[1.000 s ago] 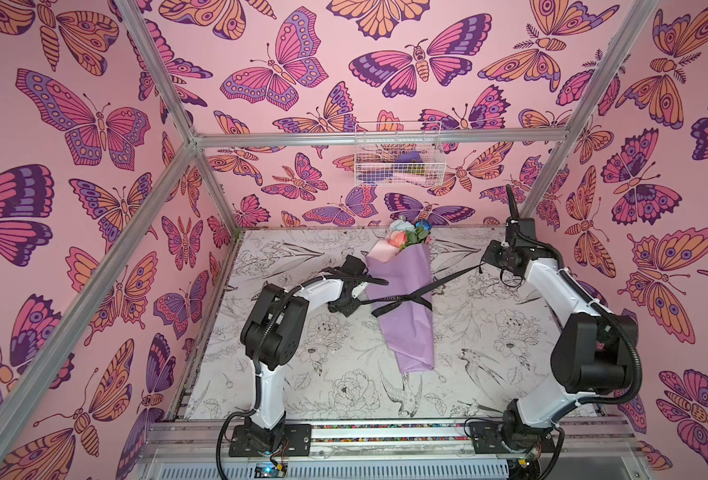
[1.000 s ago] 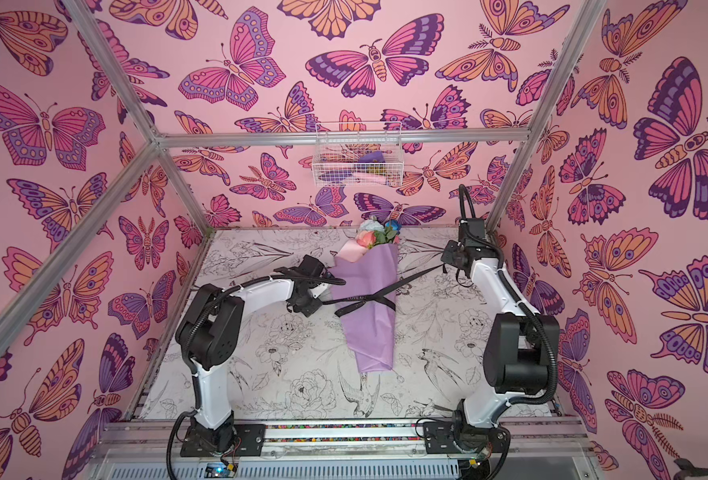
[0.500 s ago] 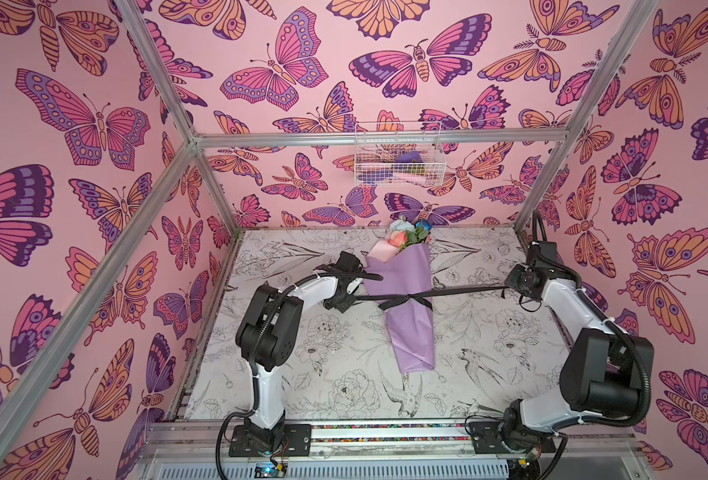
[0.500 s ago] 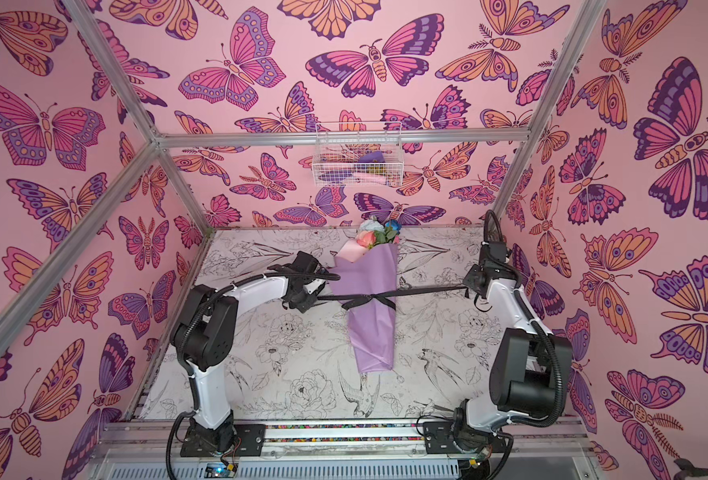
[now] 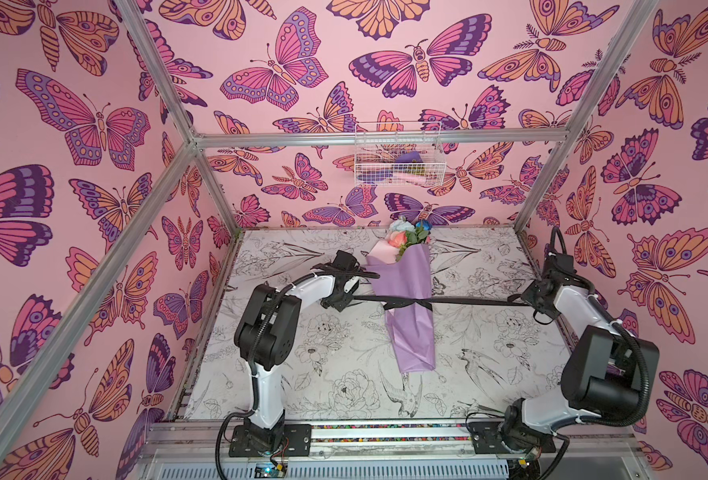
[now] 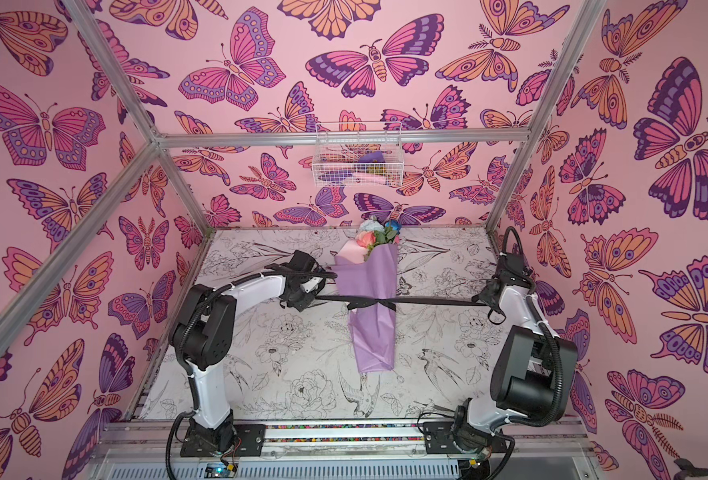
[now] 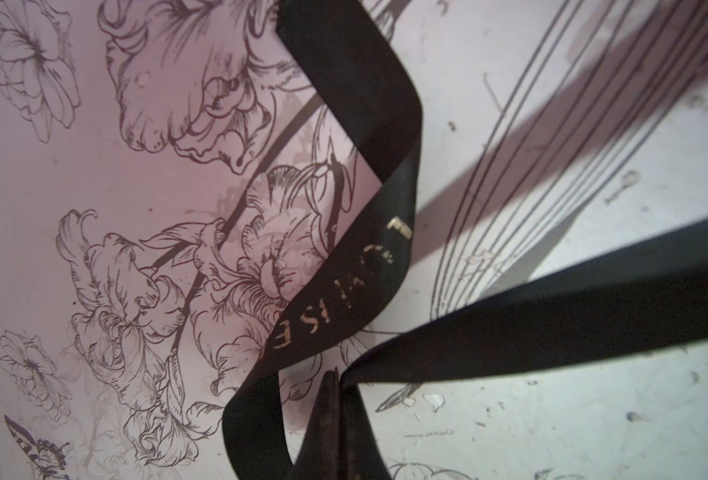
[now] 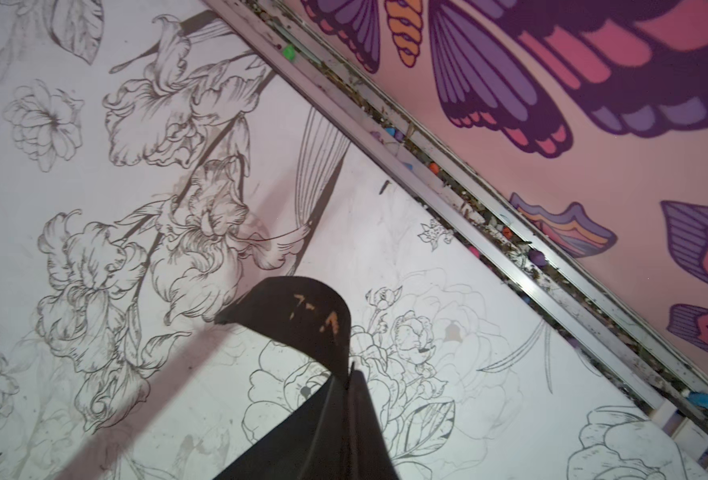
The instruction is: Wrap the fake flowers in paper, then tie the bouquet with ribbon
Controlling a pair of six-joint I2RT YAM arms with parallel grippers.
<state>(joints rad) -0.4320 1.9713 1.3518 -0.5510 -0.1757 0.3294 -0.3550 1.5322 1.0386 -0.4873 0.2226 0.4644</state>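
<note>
The bouquet of fake flowers [image 5: 411, 332] [image 6: 375, 332] lies along the middle of the table in a lilac paper wrap, its peach, pale and blue blooms [image 5: 406, 237] pointing at the back wall. A black ribbon [image 5: 477, 301] [image 6: 439, 302] crosses the wrap in a tight knot [image 5: 406, 304] and stretches level to both sides. My left gripper [image 5: 350, 297] [image 6: 314, 298] [image 7: 337, 378] is shut on one ribbon [image 7: 551, 324] end, just left of the wrap. My right gripper [image 5: 524, 300] [image 6: 482, 300] [image 8: 350, 372] is shut on the other ribbon [image 8: 302, 316] end, near the right wall.
A white wire basket [image 5: 398, 166] [image 6: 358, 166] with a few items hangs on the back wall. Butterfly-papered walls and aluminium frame posts enclose the floral table [image 5: 335, 374]. A metal rail [image 8: 468, 216] runs along the table edge close to my right gripper.
My right gripper has swung outward toward the right wall with its ribbon end. The ribbon went from slanted to level and taut. My left gripper shifted slightly left.
</note>
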